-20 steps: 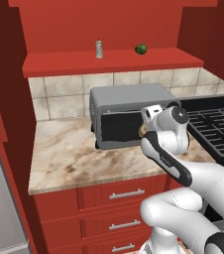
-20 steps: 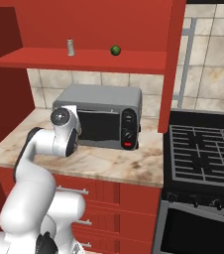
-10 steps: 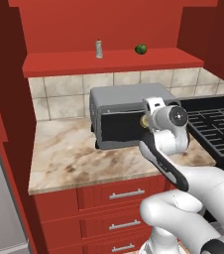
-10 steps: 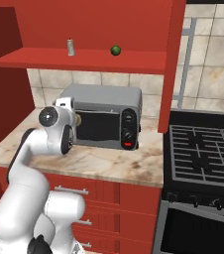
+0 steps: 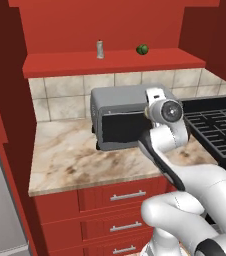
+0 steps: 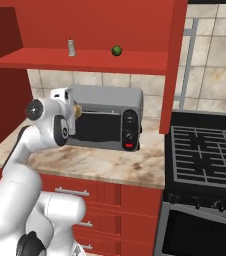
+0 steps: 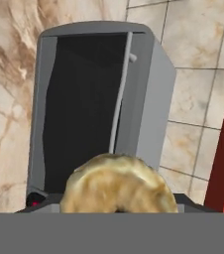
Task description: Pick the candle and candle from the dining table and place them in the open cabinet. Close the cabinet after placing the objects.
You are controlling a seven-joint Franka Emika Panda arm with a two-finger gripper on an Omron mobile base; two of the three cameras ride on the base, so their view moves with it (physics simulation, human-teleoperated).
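Clamped in the two-finger gripper: a squat golden-brown stub with a lumpy round top, lifted off every surface, so grasping and not released. Raised just in front of the grey metal toaster oven, at the height of its dark glass door, near its left end in the right base view. In the hand view, stub low in the middle, toaster oven behind it and turned on its side. Fingertips visible on either side of the stub there.

Standing upright on the red open shelf above the tiled wall: a slim pale grey cylinder. Well apart from it, on the same shelf: a small green ball.

Toaster oven resting on the beige brown-veined marble counter, beside the black gas stove.
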